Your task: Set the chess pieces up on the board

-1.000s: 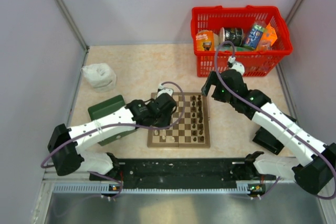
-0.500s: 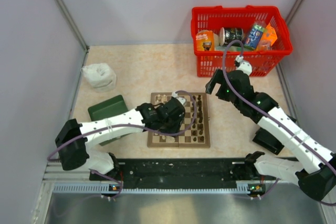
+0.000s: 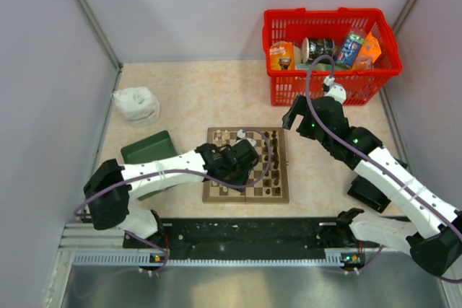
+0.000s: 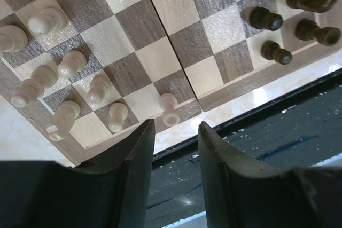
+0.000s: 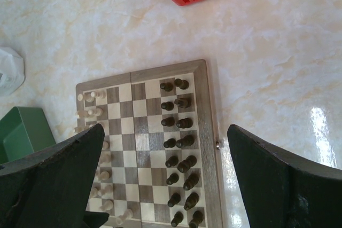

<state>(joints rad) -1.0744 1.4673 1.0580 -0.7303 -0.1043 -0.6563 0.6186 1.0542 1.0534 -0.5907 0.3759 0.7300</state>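
Note:
The board (image 3: pixel 247 198) lies mid-table, seen closer as board (image 4: pixel 155 57) and board (image 5: pixel 141 142). Cream-white chess pieces (image 4: pixel 72 62) crowd its left side and dark brown chess pieces (image 5: pixel 181 142) fill two columns on its right. My left gripper (image 4: pixel 176 124) hangs low over the board's near edge, open by a narrow gap with nothing in it. One white pawn (image 4: pixel 169 109) stands just beyond its fingertips on the edge row. In the top view the left gripper (image 3: pixel 249 161) covers the board's middle. My right gripper (image 3: pixel 291 117) hovers high off the board's far right corner, wide open and empty.
A red basket (image 3: pixel 332 74) of groceries stands at the back right. A dark green box (image 3: pixel 144 148) sits left of the board, with a white crumpled bag (image 3: pixel 137 104) behind it. A black block (image 3: pixel 368 192) lies right of the board. A black rail (image 3: pixel 253 232) runs along the near edge.
My left arm has swung a little right and nearer over the board. The right arm shifted slightly back, then held still.

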